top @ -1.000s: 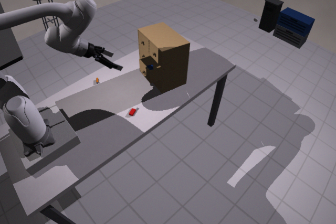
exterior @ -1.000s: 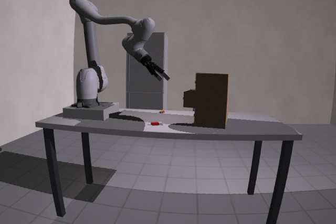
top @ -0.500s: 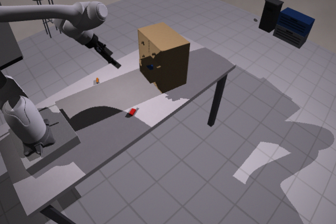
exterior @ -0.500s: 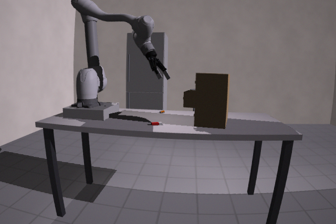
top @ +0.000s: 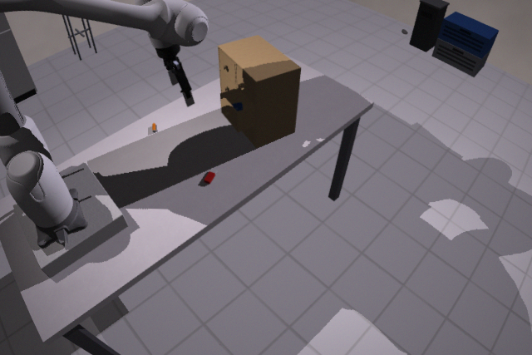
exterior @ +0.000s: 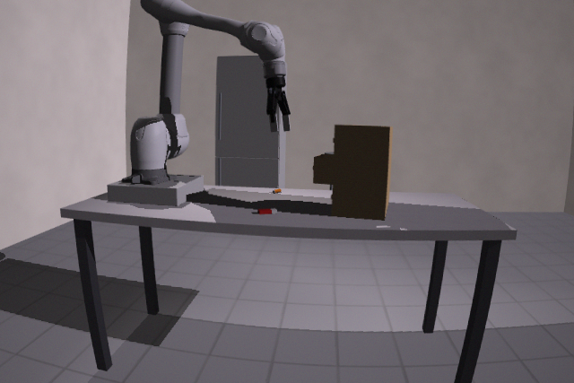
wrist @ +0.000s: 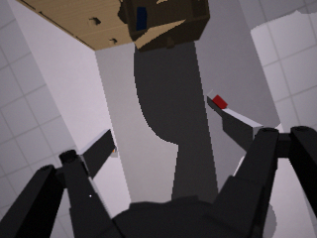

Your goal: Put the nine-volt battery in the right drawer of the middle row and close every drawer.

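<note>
The tan small chest (top: 258,59) (exterior: 361,169) (wrist: 64,15) stands on the grey table (top: 326,97) (exterior: 440,221). Its right drawer of the middle row (top: 229,100) (exterior: 324,169) (wrist: 168,27) stands pulled out. A small blue block (top: 237,106) (wrist: 141,17), seemingly the nine-volt battery, lies inside it. My gripper (top: 188,100) (exterior: 280,127) (wrist: 165,129) is open and empty. It hangs in the air, pointing down, in front of the chest's drawer fronts and well above the table.
A small red block (top: 209,177) (exterior: 265,212) (wrist: 218,102) lies on the table near its front edge. A small orange cylinder (top: 154,127) (exterior: 276,191) lies nearer the far edge. The arm's base plinth (top: 81,214) (exterior: 152,191) takes up the table's left end.
</note>
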`<state>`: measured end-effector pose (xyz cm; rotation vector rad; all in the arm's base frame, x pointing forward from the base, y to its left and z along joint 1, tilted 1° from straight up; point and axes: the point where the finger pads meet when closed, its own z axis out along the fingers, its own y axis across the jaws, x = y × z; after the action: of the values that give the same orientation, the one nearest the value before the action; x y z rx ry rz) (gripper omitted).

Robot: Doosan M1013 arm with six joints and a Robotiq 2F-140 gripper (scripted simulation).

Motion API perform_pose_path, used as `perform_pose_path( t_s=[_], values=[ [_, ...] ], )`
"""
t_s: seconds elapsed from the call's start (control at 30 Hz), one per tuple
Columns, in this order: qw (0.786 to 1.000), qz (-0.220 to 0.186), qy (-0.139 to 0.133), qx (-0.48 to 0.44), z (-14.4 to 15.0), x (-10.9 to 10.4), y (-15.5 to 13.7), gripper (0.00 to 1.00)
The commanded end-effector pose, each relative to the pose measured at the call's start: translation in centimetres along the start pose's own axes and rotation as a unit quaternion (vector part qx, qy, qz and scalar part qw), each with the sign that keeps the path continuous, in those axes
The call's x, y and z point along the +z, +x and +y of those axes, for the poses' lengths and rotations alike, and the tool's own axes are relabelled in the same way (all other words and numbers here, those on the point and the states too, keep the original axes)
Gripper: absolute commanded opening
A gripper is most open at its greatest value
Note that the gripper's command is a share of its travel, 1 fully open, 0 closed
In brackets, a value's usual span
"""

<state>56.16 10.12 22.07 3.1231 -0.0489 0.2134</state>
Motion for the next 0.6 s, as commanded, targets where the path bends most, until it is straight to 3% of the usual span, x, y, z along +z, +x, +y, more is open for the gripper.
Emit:
perform_pose_path(
  t_s=[0.0,0.57],
  values=[
    [1.0,-0.027,0.0,0.0,0.08,-0.1,0.04,1.0],
    [0.997,-0.071,0.0,0.0,0.07,-0.39,0.08,1.0]
  ],
)
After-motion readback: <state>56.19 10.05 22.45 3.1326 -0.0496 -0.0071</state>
